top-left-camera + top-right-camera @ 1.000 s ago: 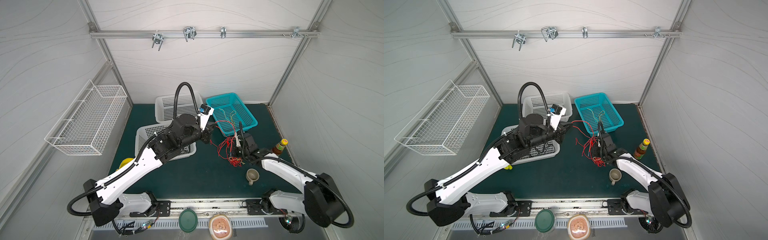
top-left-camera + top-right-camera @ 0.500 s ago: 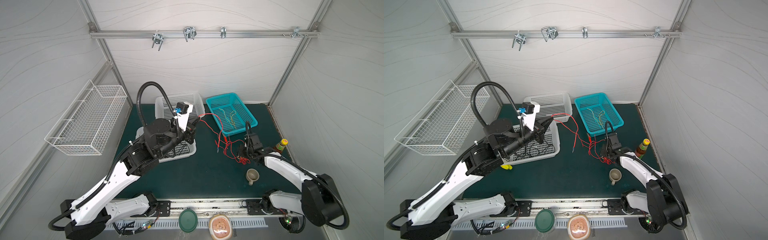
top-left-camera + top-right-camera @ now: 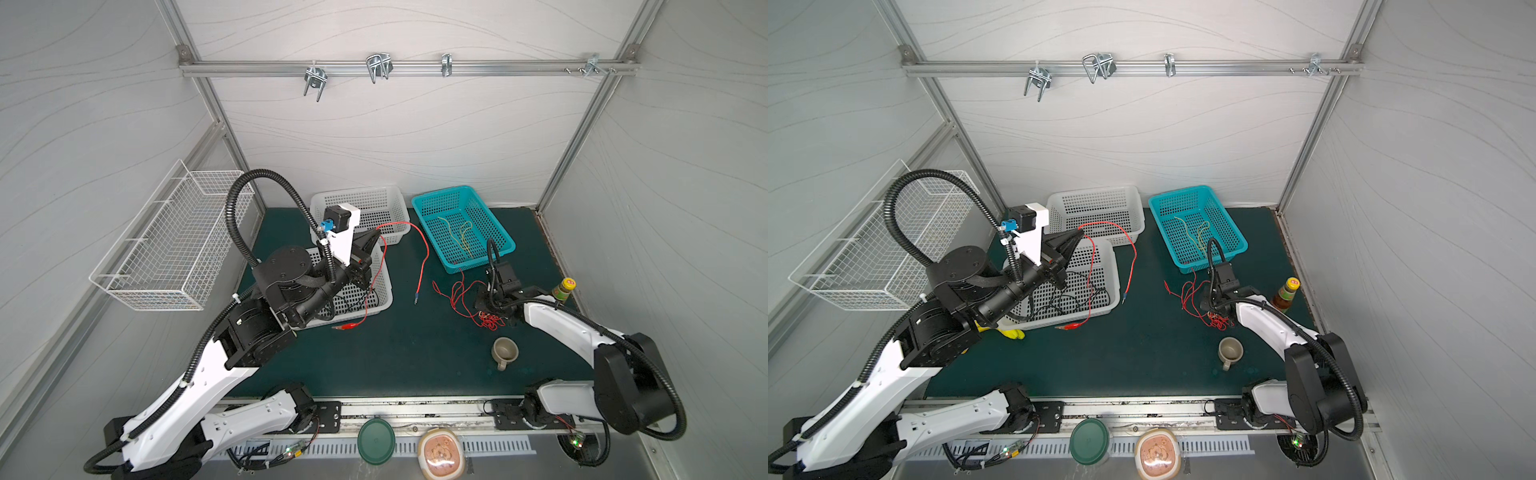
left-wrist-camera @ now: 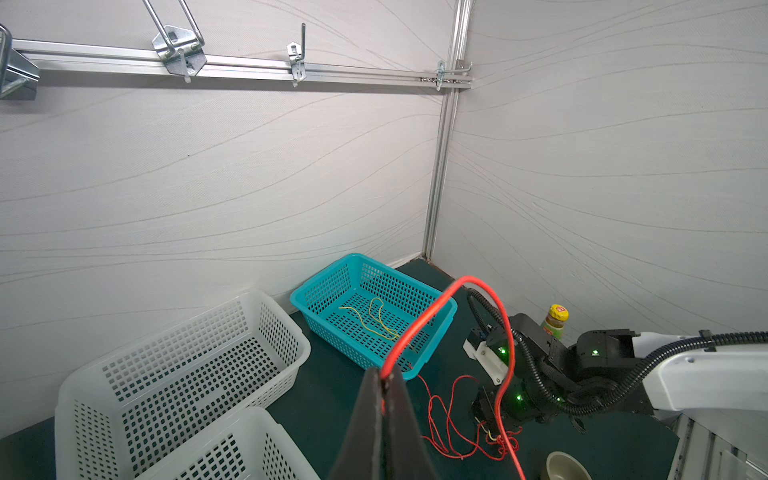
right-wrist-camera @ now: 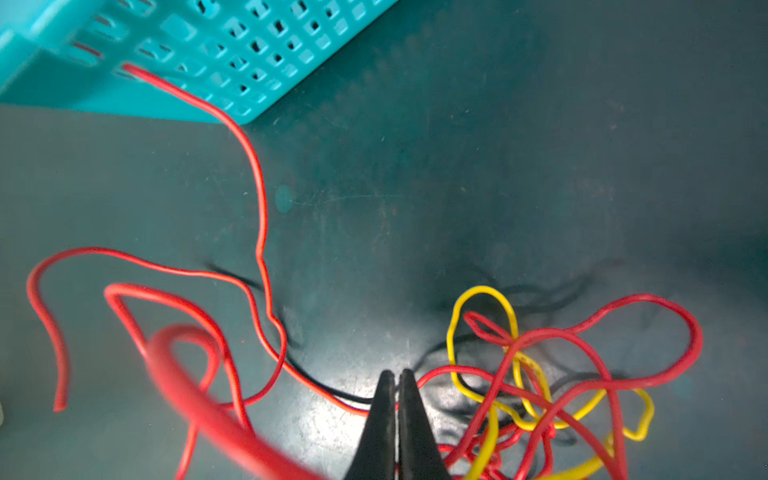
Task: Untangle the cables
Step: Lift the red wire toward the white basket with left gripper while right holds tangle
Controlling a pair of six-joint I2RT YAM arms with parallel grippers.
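**A:** Where is the red cable (image 4: 471, 280)?

**B:** It's pinched in the left hand (image 4: 384, 376), whose fingers are pressed together on it above the front white basket (image 3: 386, 282), toward the table's (image 3: 415, 353) back left corner. One end arcs down to the middle of the table. The other end drops across that basket, and its red clip (image 3: 343, 327) lies on the table by the basket's front wall.

**A:** And the rest?

**B:** A tangle of cables (image 3: 489, 321), red and yellow, lies near the right edge, just in front of the teal basket (image 3: 505, 245). The right hand (image 5: 395, 376) is closed, with its tips at the tangle's rim. A red strand meets them, but I cannot tell whether it is held.
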